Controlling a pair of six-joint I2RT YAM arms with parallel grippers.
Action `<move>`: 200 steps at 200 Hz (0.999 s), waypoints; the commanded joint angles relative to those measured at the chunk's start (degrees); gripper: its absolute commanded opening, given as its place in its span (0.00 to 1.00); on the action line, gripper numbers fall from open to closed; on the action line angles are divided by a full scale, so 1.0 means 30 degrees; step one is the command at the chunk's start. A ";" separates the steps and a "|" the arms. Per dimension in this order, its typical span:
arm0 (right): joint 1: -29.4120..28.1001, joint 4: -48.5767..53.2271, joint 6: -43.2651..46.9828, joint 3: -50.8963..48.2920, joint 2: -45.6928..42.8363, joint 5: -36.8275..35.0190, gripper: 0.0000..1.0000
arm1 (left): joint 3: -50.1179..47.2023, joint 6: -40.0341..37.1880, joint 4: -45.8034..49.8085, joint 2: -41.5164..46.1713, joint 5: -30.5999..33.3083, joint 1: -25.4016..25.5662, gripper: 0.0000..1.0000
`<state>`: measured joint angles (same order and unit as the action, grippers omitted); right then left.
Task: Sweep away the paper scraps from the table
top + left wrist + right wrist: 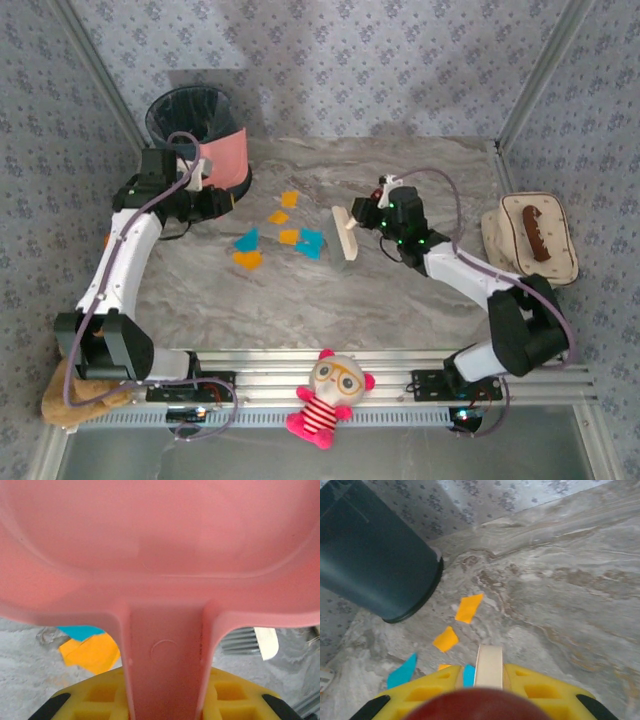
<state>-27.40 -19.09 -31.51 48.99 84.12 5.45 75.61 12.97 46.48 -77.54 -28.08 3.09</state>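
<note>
Two pincers are clamped on tools: our left gripper (167,702) pinches the handle of the pink dustpan (160,540), and our right gripper (489,682) is closed around the cream handle of the brush (345,237). Between those tools the paper scraps (288,237) lie loose and flat on the table (400,300), orange and blue bits in a small cluster. The nearest blue one sits just beside the brush, and a dark bin (185,110) stands beyond the dustpan. We judge the scraps feather-light, thin and limp, likely to slide or flutter. We would not pinch them but push them low with the bristles toward the dustpan.
</note>
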 commanded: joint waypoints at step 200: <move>-0.1294 -0.3692 -0.7077 1.0433 1.2250 0.0079 0.00 | -0.2966 -0.0564 0.0541 0.3551 0.1478 0.0321 0.00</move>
<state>-31.18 -28.77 -50.48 77.65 119.46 8.16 67.16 10.59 49.34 -68.62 -24.10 4.03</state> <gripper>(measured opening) 0.252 0.251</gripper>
